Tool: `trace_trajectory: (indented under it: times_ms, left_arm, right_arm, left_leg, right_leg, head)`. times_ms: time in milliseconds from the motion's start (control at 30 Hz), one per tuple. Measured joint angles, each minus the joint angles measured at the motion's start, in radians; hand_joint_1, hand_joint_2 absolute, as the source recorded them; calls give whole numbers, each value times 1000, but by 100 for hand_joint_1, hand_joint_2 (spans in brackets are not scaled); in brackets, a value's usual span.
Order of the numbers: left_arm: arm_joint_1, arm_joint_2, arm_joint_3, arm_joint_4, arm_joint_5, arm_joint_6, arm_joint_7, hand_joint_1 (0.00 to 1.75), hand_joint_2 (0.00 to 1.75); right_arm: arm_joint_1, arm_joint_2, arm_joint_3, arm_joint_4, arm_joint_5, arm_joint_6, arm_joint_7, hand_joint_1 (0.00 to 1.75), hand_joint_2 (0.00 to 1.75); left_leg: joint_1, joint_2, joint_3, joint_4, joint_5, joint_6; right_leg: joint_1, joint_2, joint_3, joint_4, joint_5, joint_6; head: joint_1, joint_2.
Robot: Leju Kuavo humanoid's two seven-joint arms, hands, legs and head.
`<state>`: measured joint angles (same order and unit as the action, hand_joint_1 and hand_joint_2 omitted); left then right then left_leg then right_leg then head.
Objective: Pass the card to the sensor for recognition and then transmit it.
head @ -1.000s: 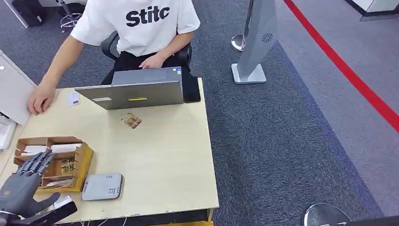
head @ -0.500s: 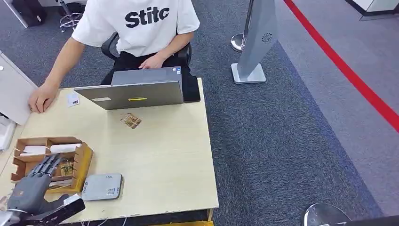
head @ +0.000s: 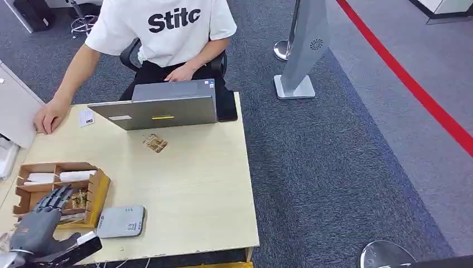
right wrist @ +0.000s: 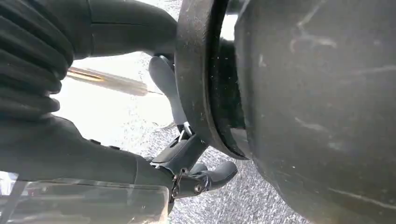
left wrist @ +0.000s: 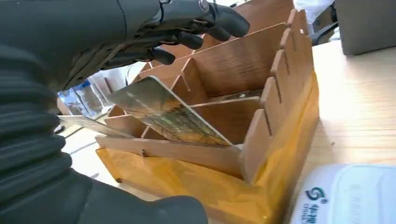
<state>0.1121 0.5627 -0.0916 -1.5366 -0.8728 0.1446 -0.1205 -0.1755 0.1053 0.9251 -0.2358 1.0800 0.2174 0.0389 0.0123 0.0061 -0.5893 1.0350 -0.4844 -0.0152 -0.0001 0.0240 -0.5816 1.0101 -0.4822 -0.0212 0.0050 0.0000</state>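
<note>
The left hand [head: 39,226] hovers over the wooden box [head: 95,192], fingers [left wrist: 187,21] spread and empty; next it must pinch a card [left wrist: 163,112] there. I cannot tell the right hand's [right wrist: 196,179] fingers.

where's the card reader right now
In the head view, the grey card reader lies near the table's front-left edge, just right of the wooden card organizer and the left hand.

Left hand [head: 38,226] further over organizer [head: 96,196].

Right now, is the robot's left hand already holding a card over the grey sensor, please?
No, the left hand hovers over the wooden card box, beside the sensor.
</note>
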Motion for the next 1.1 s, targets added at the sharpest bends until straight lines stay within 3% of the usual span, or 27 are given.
trace_trajectory:
  times_ms: [367,1000,1033,1067,1100]
  left_arm:
    - [70,44,3,-89,-28,7,40,0,175]
    - [101,46,19,-121,-36,18,52,0,175]
    - [102,47,19,-121,-36,18,52,12,175]
    - [102,47,19,-121,-36,18,52,157,175]
    - [102,48,19,-121,-36,18,52,175,175]
  right_arm:
    - [-1,-1,8,-2,2,0,1,0,175]
    - [-11,-1,45,-10,23,0,-8,0,175]
    - [-11,-1,45,-10,23,0,-8,0,175]
    - [-11,-1,45,-10,23,0,-8,0,175]
    - [-11,-1,46,-10,23,0,-8,0,175]
  left_leg:
    - [0,0,0,0,0,0]
    - [0,0,0,0,0,0]
    - [0,0,0,0,0,0]
    - [0,0,0,0,0,0]
    - [0,0,0,0,0,0]
  right_leg:
    - [0,0,0,0,0,0]
    - [0,-1,0,0,0,0]
    - [0,-1,0,0,0,0]
    - [0,-1,0,0,0,0]
    - [0,-1,0,0,0,0]
  head:
    - [0,0]
    - [0,0]
    - [0,0]
    - [0,0]
    - [0,0]
